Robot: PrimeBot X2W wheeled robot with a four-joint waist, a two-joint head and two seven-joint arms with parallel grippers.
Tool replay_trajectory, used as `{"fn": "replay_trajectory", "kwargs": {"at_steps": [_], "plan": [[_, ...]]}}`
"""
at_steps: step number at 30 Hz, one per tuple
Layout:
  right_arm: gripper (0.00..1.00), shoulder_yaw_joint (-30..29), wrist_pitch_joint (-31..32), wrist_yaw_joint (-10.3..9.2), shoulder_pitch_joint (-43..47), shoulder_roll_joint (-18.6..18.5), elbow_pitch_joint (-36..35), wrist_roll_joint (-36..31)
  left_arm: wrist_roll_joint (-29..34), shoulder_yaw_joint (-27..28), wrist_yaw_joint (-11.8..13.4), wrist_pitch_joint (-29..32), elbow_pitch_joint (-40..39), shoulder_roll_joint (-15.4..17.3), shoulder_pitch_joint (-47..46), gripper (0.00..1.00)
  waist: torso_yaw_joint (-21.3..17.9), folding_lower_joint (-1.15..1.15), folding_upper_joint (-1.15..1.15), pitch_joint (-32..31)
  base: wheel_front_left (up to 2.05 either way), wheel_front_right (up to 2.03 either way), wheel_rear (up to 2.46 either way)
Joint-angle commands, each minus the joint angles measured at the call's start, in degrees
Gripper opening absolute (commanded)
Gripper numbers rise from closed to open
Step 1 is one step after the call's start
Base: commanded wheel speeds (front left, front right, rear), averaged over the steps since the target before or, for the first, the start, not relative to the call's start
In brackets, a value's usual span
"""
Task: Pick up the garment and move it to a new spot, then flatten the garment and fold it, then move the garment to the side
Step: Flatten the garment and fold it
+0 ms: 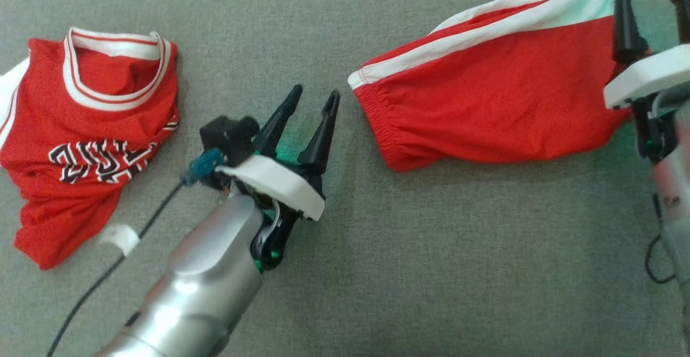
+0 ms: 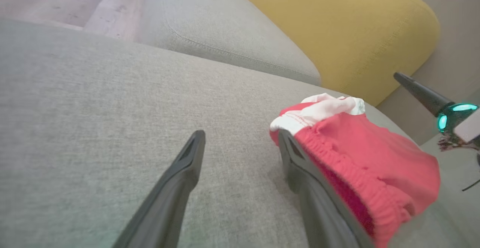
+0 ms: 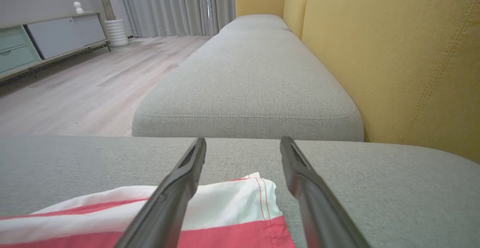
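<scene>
Soft, even daylight, with faint shadows on the grey cushion. A green glow tints the fabric by the left tool. The left wrist view is slightly blurred; the right wrist view is sharper.

One piece of text: a row of block letters, black with white outline, across the chest of the red jersey, well off to the left of the left gripper and slightly nearer its wrist than its fingertips. In the head view the letters are upright and crumpled into folds, likely a team name, not readable for sure.
</scene>
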Motion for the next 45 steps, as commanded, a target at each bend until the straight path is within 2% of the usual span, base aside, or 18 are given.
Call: {"fn": "replay_trajectory", "kwargs": {"at_steps": [1,5,6,7,9,12,15,19,25,30,35,36,38,39,45], "plan": [[1.0,1.12,-0.95,0.39,2.02,0.18,-2.1,1.02,1.46,1.72,1.08,-1.38,-1.39,1.42,0.77,1.0,-0.6,0.0,0.0,-1.24,0.0,0.0,0.0],[1.0,2.6,-1.44,0.39,7.65,0.41,-4.57,3.71,7.07,5.27,5.98,-2.54,-5.68,2.44,4.83,1.0,-1.15,0.0,0.0,-3.44,0.0,0.0,0.0],[1.0,2.71,-1.49,0.39,9.19,0.23,-5.19,4.29,9.69,6.79,7.54,-2.56,-8.28,2.65,6.36,1.0,-1.11,0.0,0.0,-3.94,0.0,0.0,0.0],[1.0,2.61,-1.55,0.39,12.07,-0.14,-6.41,5.2,16.09,9.23,11.13,-2.58,-13.83,3.03,10.16,1.0,-0.87,0.0,0.0,-4.82,0.0,0.0,0.0],[1.0,2.01,-1.58,0.39,14.55,-0.43,-7.37,6.11,20.9,12.11,13.95,-2.59,-19.42,2.33,14.69,1.0,-0.29,0.0,0.0,-5.54,0.0,0.0,0.0],[1.0,0.06,-1.6,0.39,17.12,-1.24,-8.2,6.66,27.02,15.1,16.87,-2.6,-26.72,0.8,21.11,1.0,1.27,0.0,0.0,-6.3,0.0,0.0,0.0],[1.0,-2.62,-1.54,0.39,17.85,-2.41,-7.72,6.28,31.69,16.76,18.7,-2.6,-32.38,-0.64,26.37,1.0,3.25,0.0,0.0,-6.63,0.0,0.0,0.0],[1.0,-7.27,0.34,0.39,16.17,-4.45,-4.31,4.27,35.17,17.24,19.12,-2.6,-37.05,-1.92,30.98,1.0,6.22,0.0,0.0,-6.15,0.0,0.0,0.0],[1.0,-13.99,3.53,0.39,12.42,-7.49,4.04,1.08,37.21,16.98,18.69,-2.61,-39.79,-2.78,32.95,1.0,10.91,0.0,0.0,-4.04,0.0,0.0,0.0],[1.0,-14.9,6.06,0.39,10.33,-7.09,9.15,1.27,37.28,17.23,18.1,-2.61,-40.27,-2.96,32.98,1.0,12.45,0.0,0.0,-2.86,0.0,0.0,0.0],[1.0,-12.92,9.39,0.39,9.86,-6.22,11.75,2.95,36.84,17.06,18.29,-2.61,-40.34,-2.98,32.89,1.0,12.27,0.0,0.0,-2.54,0.0,0.0,0.0],[0.8,-12.4,10.56,0.39,9.77,-5.77,12.25,3.82,36.79,16.96,18.31,-2.61,-40.27,-2.99,32.79,1.0,12.08,0.0,0.0,-2.52,0.0,0.0,0.0],[0.14,-10.97,12.9,0.39,9.68,-4.84,12.57,5.8,36.76,16.78,18.36,-2.61,-40.13,-2.99,32.54,1.0,11.52,0.0,0.0,-2.56,0.0,0.0,0.0],[0.0,-10.21,13.54,0.39,9.66,-4.61,12.32,6.77,36.73,16.67,18.36,-2.61,-40.1,-2.99,32.38,1.0,11.2,0.0,0.0,-2.57,0.0,0.0,0.0],[0.0,-6.84,11.03,0.39,9.2,-5.7,9.82,9.62,36.9,16.75,18.42,-2.61,-39.9,-3.0,31.9,1.0,7.83,0.0,0.0,-3.48,0.0,0.0,0.0]]}}
